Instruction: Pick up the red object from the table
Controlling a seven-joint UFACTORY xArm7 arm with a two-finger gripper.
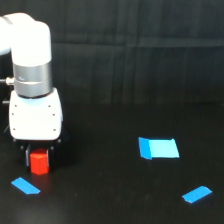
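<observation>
The red object (39, 163) is a small red-orange stubby block at the exterior view's left, near the front of the black table (110, 190). My gripper (39, 159) hangs straight down from the white arm (31, 75). Its two black fingers (26, 156) stand close to both sides of the block, not yet shut on it. The block's lower part sticks out below the fingertips. I cannot tell whether the block rests on the table or is just off it.
A blue tape strip (25, 186) lies just in front of the block, to its left. A light-blue rectangle (158, 148) lies at centre right. Another blue strip (197, 194) lies at the front right. A dark curtain hangs behind the table.
</observation>
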